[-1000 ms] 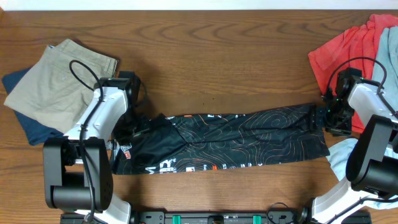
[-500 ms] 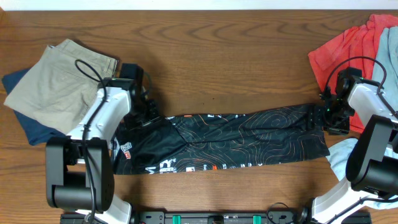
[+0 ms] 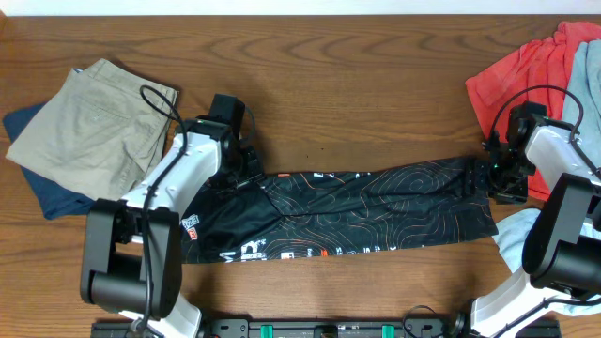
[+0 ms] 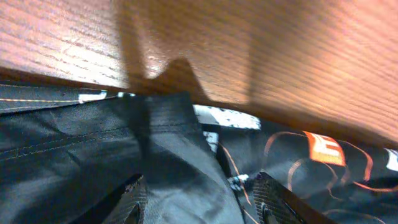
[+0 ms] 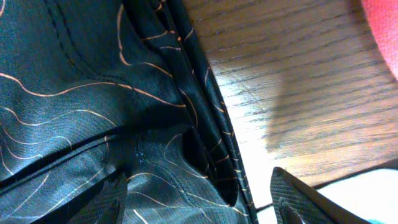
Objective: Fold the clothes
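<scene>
Our left end effector is closing on the jersey; once it grips, we should lift it slowly and pull it smooth. The right end effector is not gripping the other end.

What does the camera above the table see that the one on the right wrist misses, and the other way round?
Only overhead: the whole jersey stretched in a long band, khaki shorts at far left, and the left gripper at the jersey's left end. Only right wrist: a close look at the jersey's stacked edge folds and stitching, with the right gripper, fingers apart, at the frame's bottom. Both: the black jersey with orange lines on the wooden table; the red shirt is probably the wrist view's blurred red corner.
</scene>
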Available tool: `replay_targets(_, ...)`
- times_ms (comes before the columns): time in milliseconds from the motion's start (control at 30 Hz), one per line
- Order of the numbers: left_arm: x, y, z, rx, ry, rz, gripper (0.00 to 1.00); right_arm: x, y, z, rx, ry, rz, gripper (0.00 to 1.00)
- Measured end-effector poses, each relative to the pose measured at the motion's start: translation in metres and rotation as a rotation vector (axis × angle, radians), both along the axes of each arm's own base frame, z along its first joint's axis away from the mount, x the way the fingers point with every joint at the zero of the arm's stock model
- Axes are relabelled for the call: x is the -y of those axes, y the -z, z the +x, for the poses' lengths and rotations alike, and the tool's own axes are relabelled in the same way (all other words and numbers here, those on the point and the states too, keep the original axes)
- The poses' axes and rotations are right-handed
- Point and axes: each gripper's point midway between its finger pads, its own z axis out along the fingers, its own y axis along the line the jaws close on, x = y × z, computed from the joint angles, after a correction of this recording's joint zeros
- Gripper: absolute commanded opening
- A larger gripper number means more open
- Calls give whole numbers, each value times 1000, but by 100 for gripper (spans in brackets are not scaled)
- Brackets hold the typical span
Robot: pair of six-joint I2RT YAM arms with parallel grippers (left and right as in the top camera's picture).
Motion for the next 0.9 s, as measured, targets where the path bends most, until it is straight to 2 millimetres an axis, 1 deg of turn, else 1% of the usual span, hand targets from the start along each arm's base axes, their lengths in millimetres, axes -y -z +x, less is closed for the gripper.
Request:
replay_targets(67, -1, 5, -1, -15, -7, 8, 51, 0, 0, 0, 0, 0, 0, 72)
replay_targets(200, -2, 9, -2, -30, -26, 15, 34, 0, 0, 0, 0, 0, 0, 71)
replay_targets(367, -2, 9, -2, -30, -30, 16, 9, 0, 0, 0, 0, 0, 0, 71)
replay_targets(400, -2, 9, -2, -30, -27, 16, 6, 0, 0, 0, 0, 0, 1, 71)
replay_targets(667, -3, 9, -6, -48, -26, 18, 6, 0, 0, 0, 1, 0, 2, 71)
replay_targets(800, 1, 8, -18, -100, -25, -7, 6, 0, 0, 0, 0, 0, 2, 71)
replay_targets(900, 5, 6, -34, -166, -19, -28, 6, 0, 0, 0, 0, 0, 2, 71)
